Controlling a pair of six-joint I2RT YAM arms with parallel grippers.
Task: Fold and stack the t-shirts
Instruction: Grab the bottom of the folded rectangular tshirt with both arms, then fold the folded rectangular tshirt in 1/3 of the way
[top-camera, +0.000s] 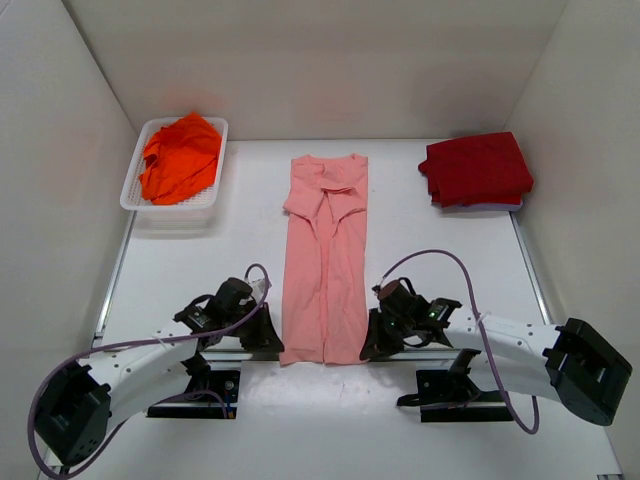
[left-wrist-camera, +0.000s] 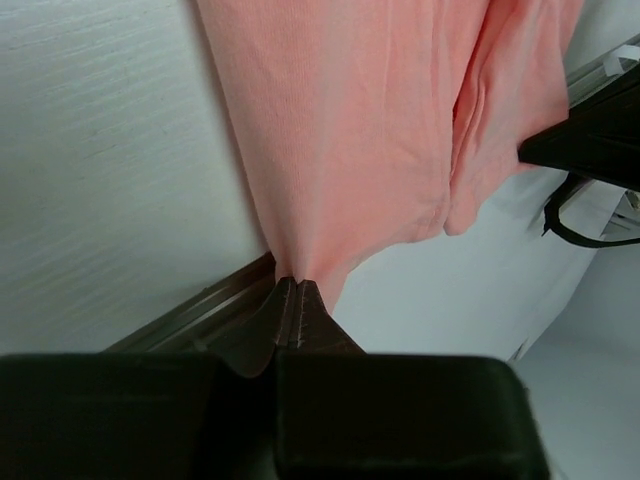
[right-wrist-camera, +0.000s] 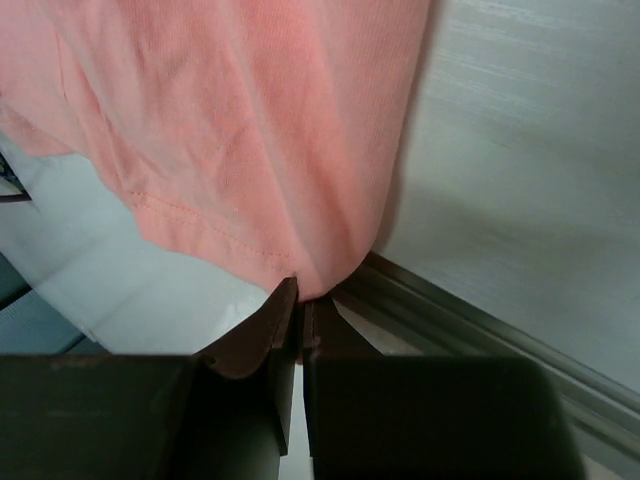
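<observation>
Stretching down the middle of the counter (top-camera: 450, 260), the salmon-pink t-shirt (top-camera: 325, 270) lies as one long narrow strip. Its sides and sleeves are turned inward, the collar end is far from the arms, and the hem sits at the near edge by the metal rail (left-wrist-camera: 190, 310). That shape suggests the lengthwise folds are done and the crosswise fold is next.

And look at the hem: the left tool (top-camera: 262, 335) is clenched on the near-left corner, and the right tool (top-camera: 378, 335) is clamped on the near-right corner. Both wrist views show pink cloth nipped right at the fingertips, with a slight gap between the right pads. Pinching both corners at once probably keeps the hem straight and taut, so it can travel toward the collar without skewing.

Both arms mirror each other. They sweep in from their bases, forearms low along the near edge and wrists angled inward, so each tool meets the cloth from its own side.

Further out, the dark red t-shirt (top-camera: 477, 168) sits folded at the far right, well apart, and is likely where the stack will grow. At the far left, the bright orange t-shirt (top-camera: 180, 157) is crumpled inside the white slotted basket (top-camera: 135, 195), not yet folded.
</observation>
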